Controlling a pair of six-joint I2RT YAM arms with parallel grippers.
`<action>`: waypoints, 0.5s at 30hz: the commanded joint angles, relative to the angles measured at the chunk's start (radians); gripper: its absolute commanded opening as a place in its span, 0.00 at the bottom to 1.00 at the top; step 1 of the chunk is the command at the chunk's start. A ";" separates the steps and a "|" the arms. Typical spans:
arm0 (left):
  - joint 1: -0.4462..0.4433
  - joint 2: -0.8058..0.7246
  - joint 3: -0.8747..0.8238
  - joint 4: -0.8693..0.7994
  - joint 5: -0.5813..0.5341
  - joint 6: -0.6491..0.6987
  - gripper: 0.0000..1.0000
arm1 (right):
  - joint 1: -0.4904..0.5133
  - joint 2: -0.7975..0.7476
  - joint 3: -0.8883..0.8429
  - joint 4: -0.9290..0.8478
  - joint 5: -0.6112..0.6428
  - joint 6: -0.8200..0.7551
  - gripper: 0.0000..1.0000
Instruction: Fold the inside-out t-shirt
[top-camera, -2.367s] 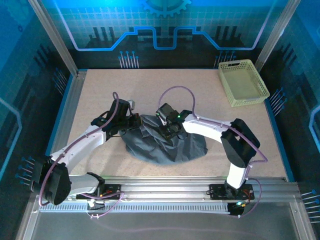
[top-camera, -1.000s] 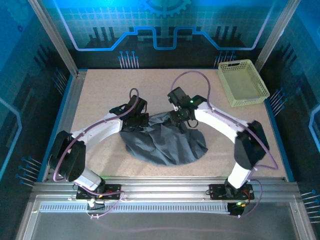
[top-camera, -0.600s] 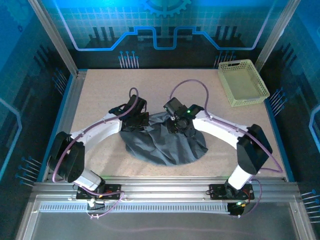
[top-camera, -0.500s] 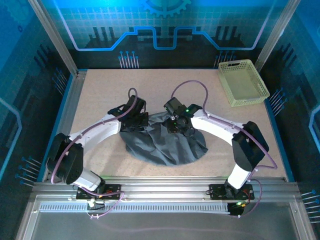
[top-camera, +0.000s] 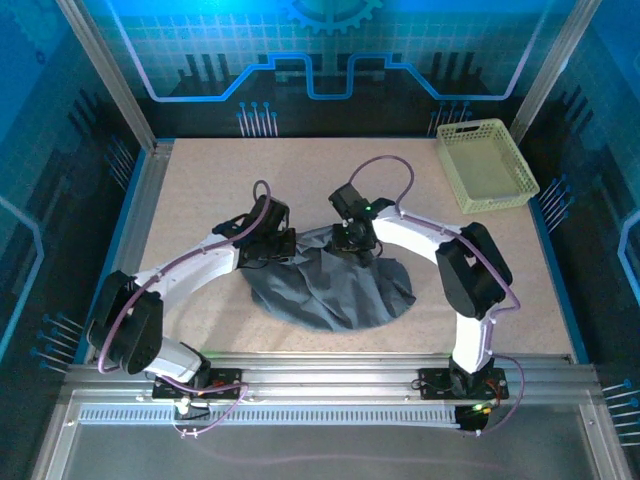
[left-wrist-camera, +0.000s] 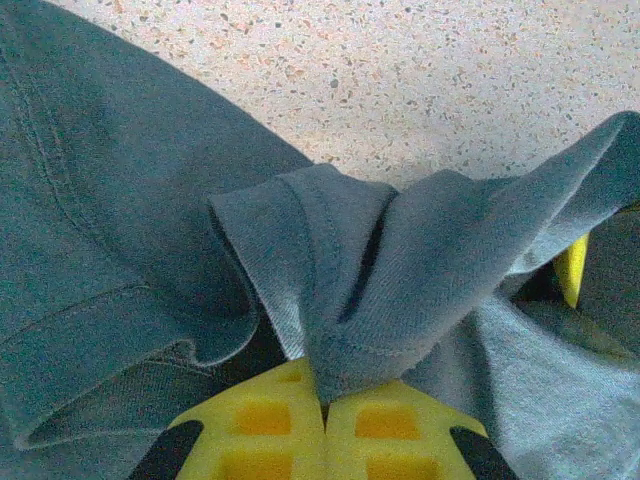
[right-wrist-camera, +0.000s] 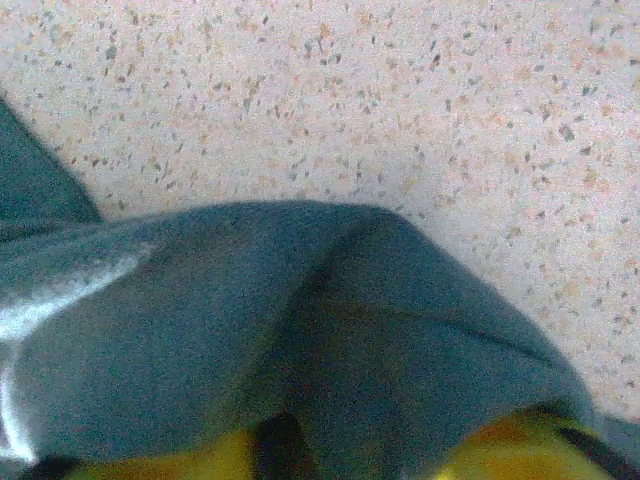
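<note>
The inside-out t-shirt (top-camera: 330, 285), dark slate-grey, lies crumpled in the middle of the table. My left gripper (top-camera: 272, 243) is at its far left edge. In the left wrist view the yellow fingers (left-wrist-camera: 262, 425) meet, and the left gripper (left-wrist-camera: 325, 398) is shut on a raised fold of the t-shirt (left-wrist-camera: 400, 260). My right gripper (top-camera: 355, 242) is at the shirt's far edge. In the right wrist view a hump of t-shirt (right-wrist-camera: 300, 330) bulges between its yellow fingers (right-wrist-camera: 500, 450), hiding the tips of the right gripper (right-wrist-camera: 345, 455).
A pale yellow-green basket (top-camera: 487, 165) stands at the far right corner of the table. Bare speckled table (top-camera: 200, 180) stretches beyond and beside the shirt. Metal frame rails (top-camera: 140, 200) border the left side.
Both grippers are still near the shirt's far edge. The right gripper has settled lower onto the cloth, and the right arm's elbow has swung in towards the centre.
</note>
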 joint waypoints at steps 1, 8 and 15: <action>0.004 -0.035 -0.012 0.012 0.010 -0.009 0.00 | 0.003 0.003 0.054 -0.038 0.069 -0.008 0.21; 0.030 -0.004 0.024 -0.026 -0.047 0.007 0.00 | 0.059 -0.196 0.100 -0.180 0.085 -0.140 0.00; 0.105 0.109 0.094 -0.044 -0.042 0.002 0.00 | 0.080 -0.447 0.065 -0.298 -0.083 -0.209 0.00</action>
